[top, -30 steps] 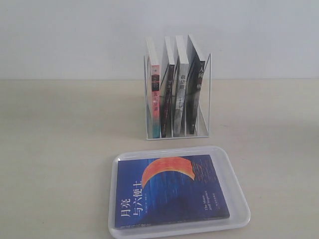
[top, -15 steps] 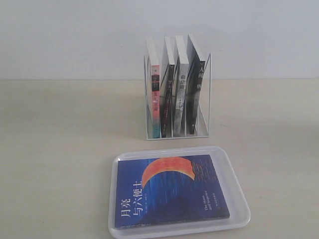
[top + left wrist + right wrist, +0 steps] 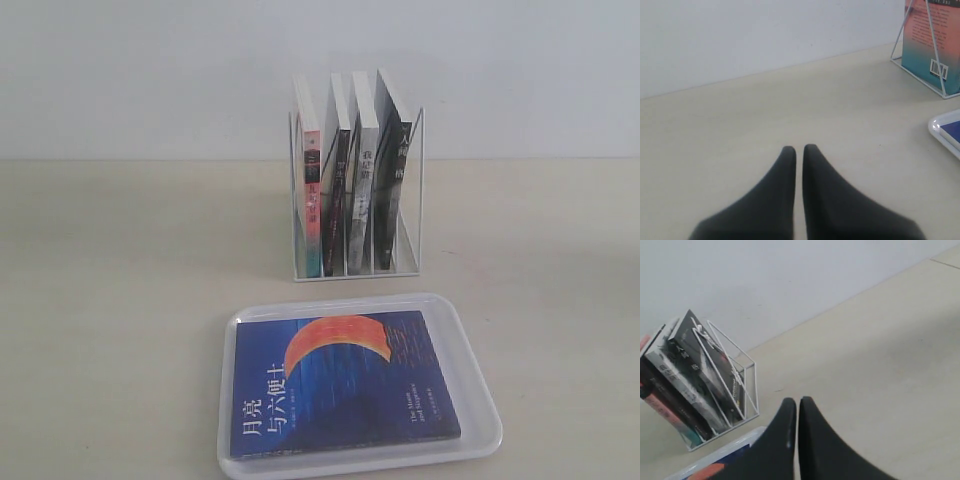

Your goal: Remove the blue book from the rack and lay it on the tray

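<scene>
The blue book lies flat, cover up, inside the white tray near the front of the table; its orange crescent and white title show. Behind it the white wire rack stands upright with several books in its slots. Neither gripper appears in the exterior view. My left gripper is shut with nothing in it, held over bare table, with the rack and a corner of the tray off to one side. Shut and empty as well, my right gripper hangs beside the rack and the tray's edge.
The rack holds a pink-and-teal-spined book, two dark-spined ones and a pale grey-spined one. A pale wall rises behind the beige table.
</scene>
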You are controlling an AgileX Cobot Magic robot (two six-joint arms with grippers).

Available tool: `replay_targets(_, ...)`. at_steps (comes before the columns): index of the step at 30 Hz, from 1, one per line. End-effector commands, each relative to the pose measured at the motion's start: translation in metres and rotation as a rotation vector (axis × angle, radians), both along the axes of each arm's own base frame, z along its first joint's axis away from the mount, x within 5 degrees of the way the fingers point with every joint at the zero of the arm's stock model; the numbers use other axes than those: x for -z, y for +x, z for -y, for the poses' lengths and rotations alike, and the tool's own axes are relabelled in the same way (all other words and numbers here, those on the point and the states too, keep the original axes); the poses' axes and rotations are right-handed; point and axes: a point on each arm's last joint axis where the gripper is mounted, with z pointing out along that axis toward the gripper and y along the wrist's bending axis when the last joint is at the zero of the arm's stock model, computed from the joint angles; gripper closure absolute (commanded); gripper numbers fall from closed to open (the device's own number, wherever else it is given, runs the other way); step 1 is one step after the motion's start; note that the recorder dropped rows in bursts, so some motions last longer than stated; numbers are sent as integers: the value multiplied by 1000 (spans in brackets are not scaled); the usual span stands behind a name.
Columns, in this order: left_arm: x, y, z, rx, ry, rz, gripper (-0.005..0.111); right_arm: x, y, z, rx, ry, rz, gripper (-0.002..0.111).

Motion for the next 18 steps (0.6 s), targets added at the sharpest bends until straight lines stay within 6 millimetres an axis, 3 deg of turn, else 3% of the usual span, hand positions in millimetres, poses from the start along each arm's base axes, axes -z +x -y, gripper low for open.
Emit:
replay_targets(1, 0, 0, 1, 8, -19, 11, 102, -9, 1, -5, -57, -30, 105, 107)
replay_targets(7, 0, 0, 1, 8, -19, 11, 102, -8, 3, -2, -30, -74, 147, 107)
replay_targets(12, 0, 0, 1, 8, -19, 11, 102, 28, 11, 11, 94, -86, 119, 107)
replay_targets(18, 0, 0, 1, 8, -19, 11, 102, 34, 10, 16, 121, -190, 46, 107)
